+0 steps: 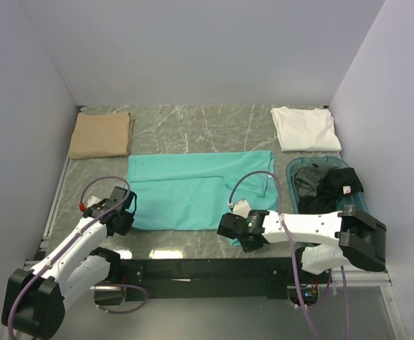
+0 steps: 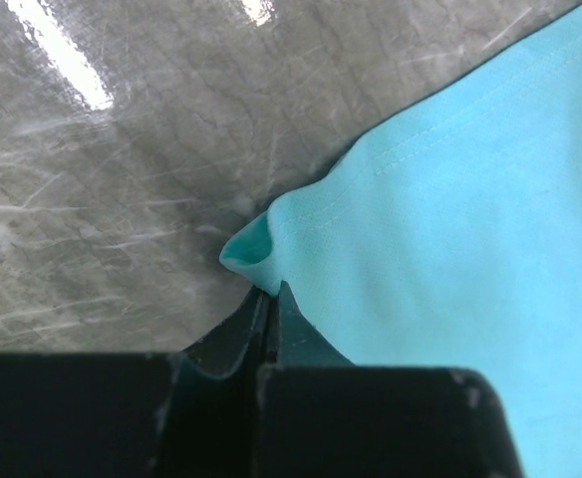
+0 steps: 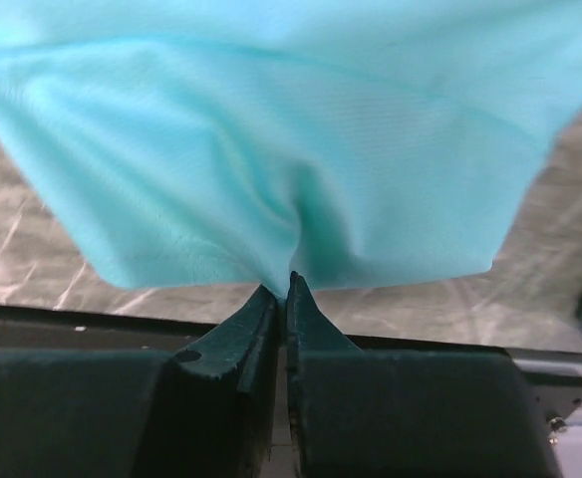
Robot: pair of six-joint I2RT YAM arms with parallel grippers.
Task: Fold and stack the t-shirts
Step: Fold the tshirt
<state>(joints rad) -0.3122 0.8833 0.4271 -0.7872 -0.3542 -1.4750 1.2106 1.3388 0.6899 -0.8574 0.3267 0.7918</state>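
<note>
A teal t-shirt (image 1: 193, 188) lies spread flat in the middle of the marble table. My left gripper (image 1: 124, 221) is shut on its near left corner; the left wrist view shows the cloth (image 2: 450, 219) pinched at the tips of my left gripper (image 2: 271, 291). My right gripper (image 1: 234, 230) is shut on the near right edge; the right wrist view shows the teal cloth (image 3: 271, 149) bunched at my right gripper (image 3: 283, 284). A folded tan t-shirt (image 1: 101, 134) lies at the far left. A folded white t-shirt (image 1: 305, 127) lies at the far right. Dark grey t-shirts (image 1: 327, 185) fill the tub.
A blue-green plastic tub (image 1: 292, 166) stands at the right, beside the right arm. Grey walls close in the table on the left, back and right. A black rail (image 1: 207, 269) runs along the near edge.
</note>
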